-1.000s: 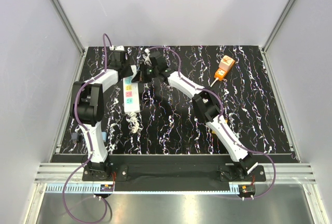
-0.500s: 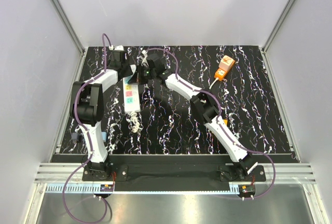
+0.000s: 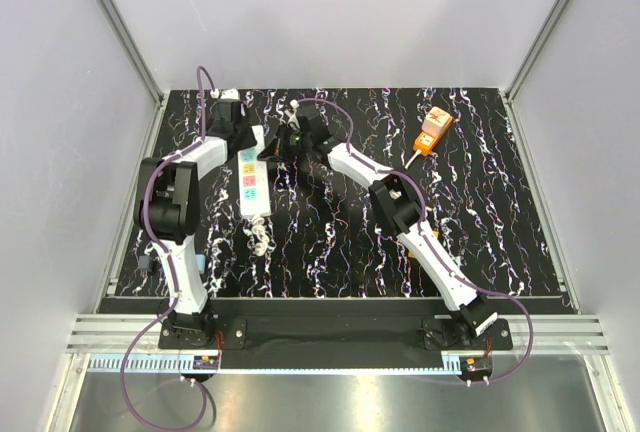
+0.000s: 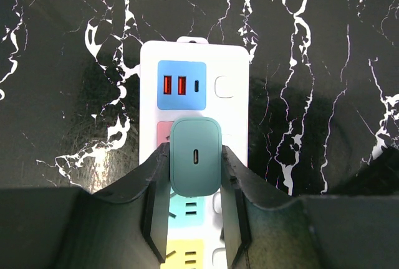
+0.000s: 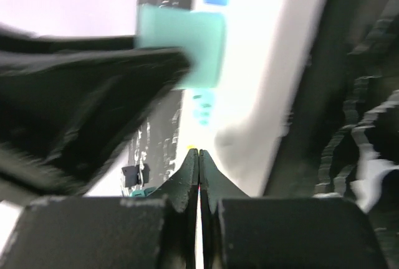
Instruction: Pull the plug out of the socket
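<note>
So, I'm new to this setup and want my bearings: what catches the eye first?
A green plug on the white power strip, at the table's far left, is clamped on both sides by the left gripper. The right gripper, shut, sits close beside the strip. An orange box lies alone at the far right.
</note>
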Controlling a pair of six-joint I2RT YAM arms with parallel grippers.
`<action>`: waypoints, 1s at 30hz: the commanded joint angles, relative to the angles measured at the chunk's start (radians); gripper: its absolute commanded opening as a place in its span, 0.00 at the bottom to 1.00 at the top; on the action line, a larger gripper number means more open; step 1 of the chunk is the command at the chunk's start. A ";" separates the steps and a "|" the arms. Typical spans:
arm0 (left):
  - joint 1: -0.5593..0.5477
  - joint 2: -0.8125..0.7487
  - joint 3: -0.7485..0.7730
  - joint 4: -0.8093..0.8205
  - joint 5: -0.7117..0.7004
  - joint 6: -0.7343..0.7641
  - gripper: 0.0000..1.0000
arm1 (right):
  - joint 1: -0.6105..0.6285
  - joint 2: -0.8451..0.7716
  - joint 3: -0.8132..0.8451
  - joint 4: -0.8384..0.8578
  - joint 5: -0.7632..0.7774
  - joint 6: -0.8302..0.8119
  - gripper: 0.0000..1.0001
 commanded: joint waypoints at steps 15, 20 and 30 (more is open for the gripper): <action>-0.043 -0.133 -0.033 0.073 -0.003 0.009 0.00 | 0.004 0.112 0.084 -0.134 0.021 0.015 0.00; -0.099 -0.151 -0.001 0.034 -0.120 0.050 0.00 | 0.007 0.105 0.078 -0.149 0.039 -0.002 0.00; -0.115 -0.194 0.004 0.009 -0.198 0.066 0.00 | 0.007 0.105 0.086 -0.178 0.041 -0.004 0.00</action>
